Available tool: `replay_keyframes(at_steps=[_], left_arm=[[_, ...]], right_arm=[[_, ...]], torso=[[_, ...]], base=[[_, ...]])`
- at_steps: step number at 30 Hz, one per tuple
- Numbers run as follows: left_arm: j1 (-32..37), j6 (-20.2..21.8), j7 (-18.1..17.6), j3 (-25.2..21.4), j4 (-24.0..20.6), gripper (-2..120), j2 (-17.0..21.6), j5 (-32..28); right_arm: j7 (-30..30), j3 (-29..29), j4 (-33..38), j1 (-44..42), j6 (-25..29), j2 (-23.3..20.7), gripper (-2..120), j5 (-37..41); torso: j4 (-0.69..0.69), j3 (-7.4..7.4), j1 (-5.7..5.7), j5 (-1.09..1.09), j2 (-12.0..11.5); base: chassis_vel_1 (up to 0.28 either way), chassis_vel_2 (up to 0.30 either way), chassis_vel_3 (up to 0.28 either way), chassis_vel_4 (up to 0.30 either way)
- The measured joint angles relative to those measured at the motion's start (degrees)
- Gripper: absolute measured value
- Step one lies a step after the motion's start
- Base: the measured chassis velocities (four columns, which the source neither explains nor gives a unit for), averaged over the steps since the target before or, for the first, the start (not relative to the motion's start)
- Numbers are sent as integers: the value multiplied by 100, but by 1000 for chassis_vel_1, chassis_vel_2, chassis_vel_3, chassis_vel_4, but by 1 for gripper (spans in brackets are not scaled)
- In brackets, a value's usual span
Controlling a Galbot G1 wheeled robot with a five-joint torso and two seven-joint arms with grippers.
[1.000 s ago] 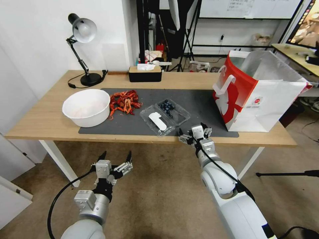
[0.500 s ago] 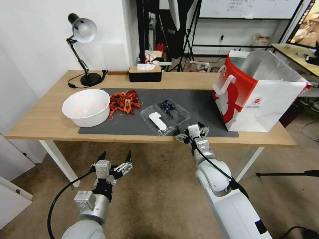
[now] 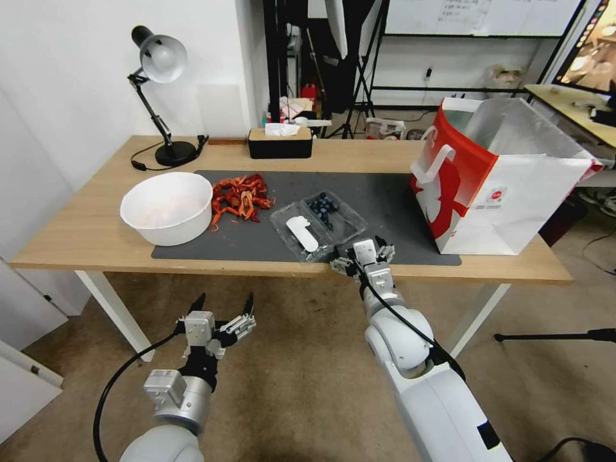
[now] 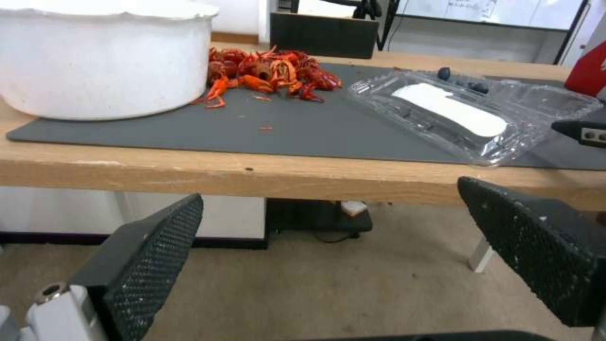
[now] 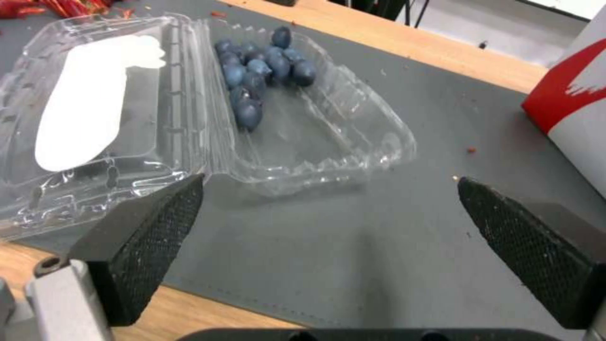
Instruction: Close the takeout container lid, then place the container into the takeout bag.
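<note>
Right gripper (image 3: pixel 359 258) is hovering spread wide beside the flat-open lid (image 3: pixel 301 233); a clumsy flip risks scattering berries (image 5: pixel 259 76). Left gripper (image 3: pixel 218 308) is idling open, low.

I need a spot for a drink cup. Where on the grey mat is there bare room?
Bare: the dark grey mat between the clear plastic clamshell container and the red-and-white paper bag, and its far strip toward the black tissue box. Crowded: the left, with the white round bowl and red crayfish.
</note>
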Motion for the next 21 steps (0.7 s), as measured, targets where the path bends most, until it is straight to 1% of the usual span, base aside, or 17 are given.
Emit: replay_keyframes(at_steps=[21], left_arm=[[52, -220, -2, -70, 51, 100, 29, -95]], right_arm=[[16, -354, -210, 117, -66, 329, 100, -239]], torso=[[0, 0, 0, 0, 0]], base=[[0, 0, 0, 0]])
